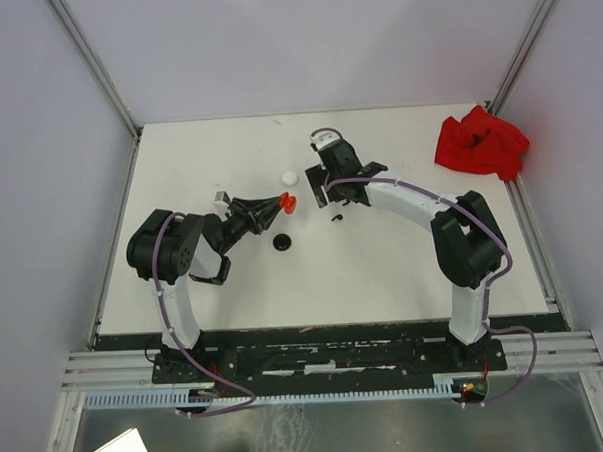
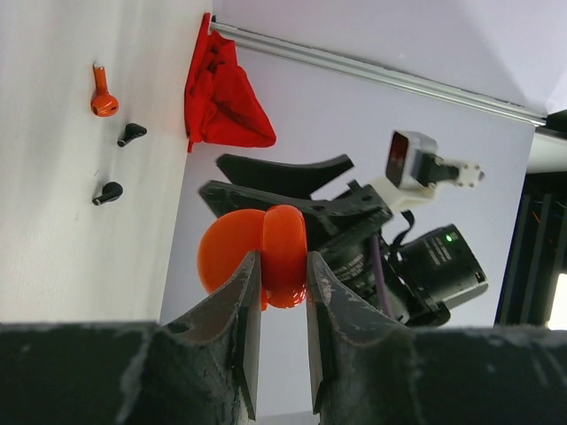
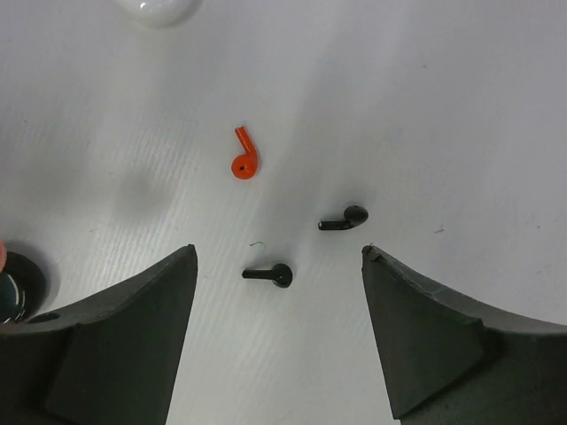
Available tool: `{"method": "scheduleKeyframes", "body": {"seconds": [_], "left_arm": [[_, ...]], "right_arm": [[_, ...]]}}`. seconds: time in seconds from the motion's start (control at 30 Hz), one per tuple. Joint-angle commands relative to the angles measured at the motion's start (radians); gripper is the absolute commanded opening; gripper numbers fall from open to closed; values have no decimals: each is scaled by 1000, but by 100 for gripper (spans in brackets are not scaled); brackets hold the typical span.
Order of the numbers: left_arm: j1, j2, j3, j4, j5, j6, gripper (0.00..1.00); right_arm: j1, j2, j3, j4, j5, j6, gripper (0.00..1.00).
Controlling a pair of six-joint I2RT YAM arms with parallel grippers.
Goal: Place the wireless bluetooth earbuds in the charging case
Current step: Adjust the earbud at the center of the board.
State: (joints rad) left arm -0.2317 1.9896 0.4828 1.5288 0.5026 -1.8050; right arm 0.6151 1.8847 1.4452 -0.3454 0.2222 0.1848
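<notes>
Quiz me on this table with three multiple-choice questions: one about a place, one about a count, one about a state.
1. Where is the red cloth? A) far right corner of the table B) near left corner C) dead centre
2. How many loose earbuds lie under the right pincer? A) one B) three C) five
3. What is the left pincer doing? A) gaping empty B) shut on the red case C) shut on the cloth

Answers:
1. A: the top view shows it bunched by the far right rail.
2. B: the right wrist view shows one red and two black.
3. B: its fingers pinch the case from both sides.
</notes>
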Motion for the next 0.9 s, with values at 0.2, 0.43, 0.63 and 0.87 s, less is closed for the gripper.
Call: {"method": "scheduleKeyframes", "body": {"seconds": [0.2, 0.43, 0.63, 0.87], "left_arm": [[37, -64, -28, 200, 14, 3, 3], [91, -130, -78, 200, 11, 4, 3], [120, -154, -103, 201, 14, 3, 3], [142, -161, -112, 201, 24, 4, 3]], "right_arm": [[1, 176, 198, 6, -113, -7, 84], [-6, 299, 300, -7, -154, 11, 83], [-7, 347, 326, 2, -176, 24, 83], [-11, 379, 339, 17, -202, 39, 83]]}}
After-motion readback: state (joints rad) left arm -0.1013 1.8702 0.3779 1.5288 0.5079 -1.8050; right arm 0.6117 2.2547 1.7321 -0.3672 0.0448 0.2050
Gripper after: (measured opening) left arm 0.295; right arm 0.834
